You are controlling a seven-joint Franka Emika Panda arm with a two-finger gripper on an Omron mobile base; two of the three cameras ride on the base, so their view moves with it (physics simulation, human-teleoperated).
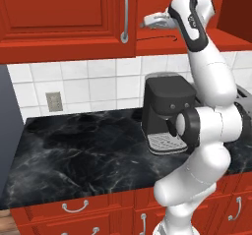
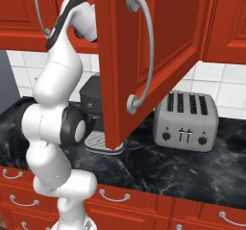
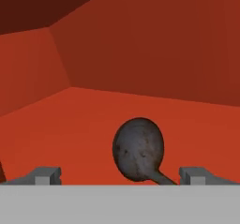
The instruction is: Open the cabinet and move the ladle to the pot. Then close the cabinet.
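We see the ladle (image 3: 138, 149) lying on the red cabinet floor (image 3: 70, 124), its dark, mottled round bowl facing us and a slim handle running down toward the right fingertip. The gripper (image 3: 121, 175) sits just short of it, jaws spread wide, holding nothing. No writing can be read anywhere. The cabinet door (image 2: 144, 56) hangs open over the black counter (image 1: 74, 145), where a dark coffee machine (image 1: 167, 111) and a silver toaster (image 2: 185, 121) stand below.
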